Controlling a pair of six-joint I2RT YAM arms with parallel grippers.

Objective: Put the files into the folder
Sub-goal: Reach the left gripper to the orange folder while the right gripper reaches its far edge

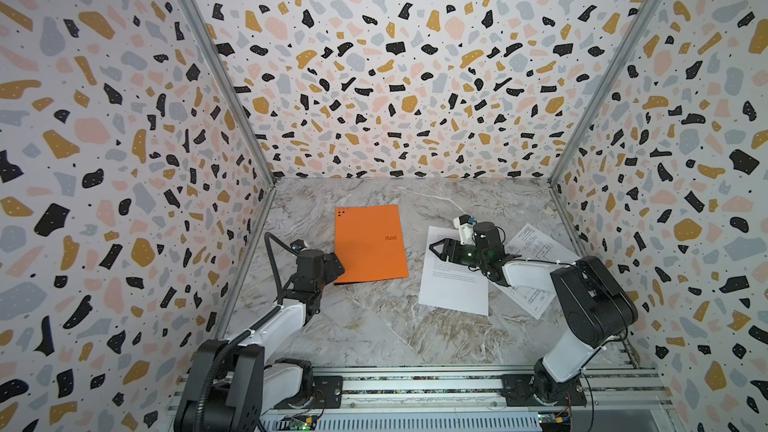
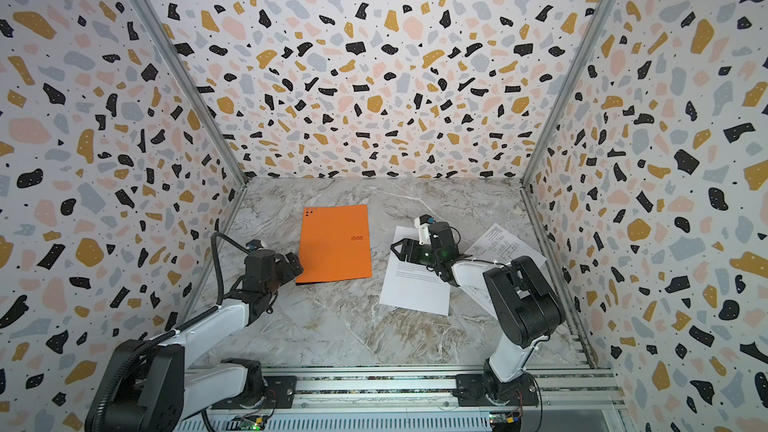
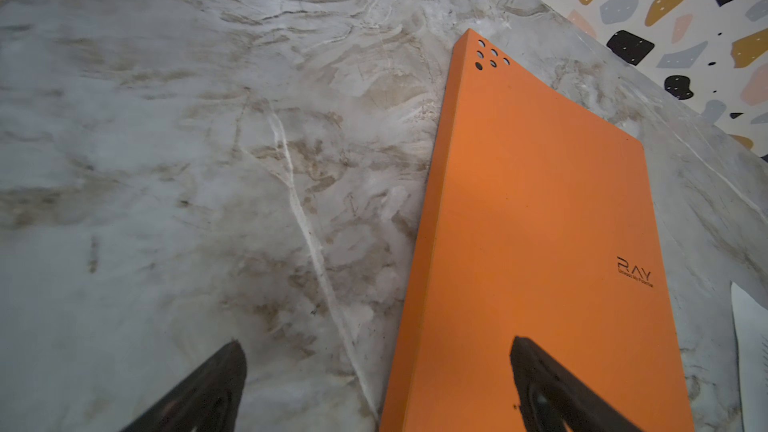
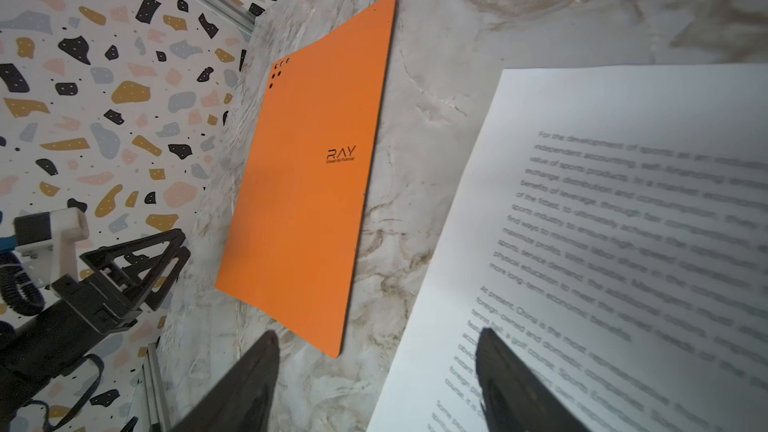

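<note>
Right wrist view: the right gripper (image 4: 378, 332), jaws apart, straddles the text sheet (image 4: 623, 201) edge. The folder (image 4: 307, 176) lies ahead.

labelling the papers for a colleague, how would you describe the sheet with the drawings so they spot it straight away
On the marble table, two white sheets lie right of the orange folder in both top views. The sheet with the drawings is the tilted one nearest the right wall, past the text sheet. It carries line diagrams, not paragraphs.
</note>
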